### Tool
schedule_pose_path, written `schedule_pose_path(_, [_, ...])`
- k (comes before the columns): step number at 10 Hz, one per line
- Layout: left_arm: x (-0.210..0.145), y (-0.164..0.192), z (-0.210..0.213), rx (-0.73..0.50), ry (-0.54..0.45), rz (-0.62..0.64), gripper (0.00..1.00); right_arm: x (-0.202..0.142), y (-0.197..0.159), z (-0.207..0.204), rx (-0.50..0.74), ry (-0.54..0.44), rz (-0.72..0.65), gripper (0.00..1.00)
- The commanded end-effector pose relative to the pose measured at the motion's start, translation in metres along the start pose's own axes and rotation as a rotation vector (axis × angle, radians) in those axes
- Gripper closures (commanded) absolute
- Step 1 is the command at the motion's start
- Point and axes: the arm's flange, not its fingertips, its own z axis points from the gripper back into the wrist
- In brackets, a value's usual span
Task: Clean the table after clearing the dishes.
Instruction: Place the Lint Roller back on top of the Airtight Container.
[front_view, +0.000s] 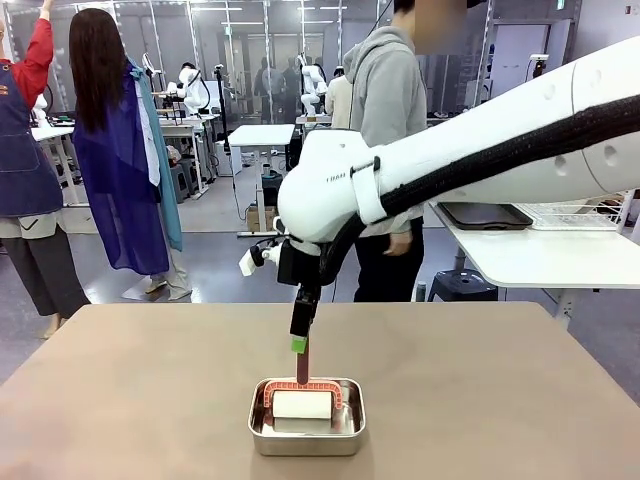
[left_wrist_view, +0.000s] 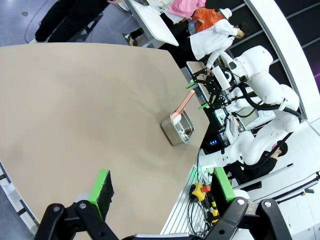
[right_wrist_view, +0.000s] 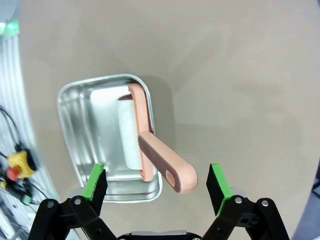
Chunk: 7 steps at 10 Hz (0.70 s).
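Your right gripper (right_wrist_view: 157, 182) hangs open over the roller handle; the table (front_view: 500, 400) carries no dishes.

Largest first: the taupe table spreads beneath and all around your right gripper, bare apart from one steel pan (front_view: 306, 416). That pan sits directly below and slightly ahead of the right gripper, near the table's robot-side edge. Inside it lies a white roller (right_wrist_view: 127, 132) on a pink frame, and its pink handle (right_wrist_view: 165, 162) rises out toward the gripper, its end lying between the two green pads (right_wrist_view: 217, 181) without touching either one. Both fingers stand wide apart, holding nothing. Your left gripper (left_wrist_view: 162, 187) is likewise fully open and empty, well off to the side of the pan, over the table's edge.
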Motion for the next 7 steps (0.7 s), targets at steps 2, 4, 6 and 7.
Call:
schedule_pose_path(2, [-0.001,-0.005,-0.001,0.018,-0.007,0.014,0.0,-0.045,-0.069,0.054,0.112,-0.337,-0.375,0.0])
schedule_pose_path(4, [-0.001,-0.005,-0.001,0.018,-0.007,0.014,0.0,-0.123,-0.107,0.078,0.132,-0.509,-0.629,0.0])
schedule_pose_path(6, [-0.001,-0.005,-0.001,0.018,-0.007,0.014,0.0,-0.228,-0.115,0.076,0.303,-0.744,-0.945,0.0])
schedule_pose_path(7, [-0.001,-0.005,-0.001,0.018,-0.007,0.014,0.0,-0.266,-0.12,0.066,0.484,-0.834,-0.989,0.0])
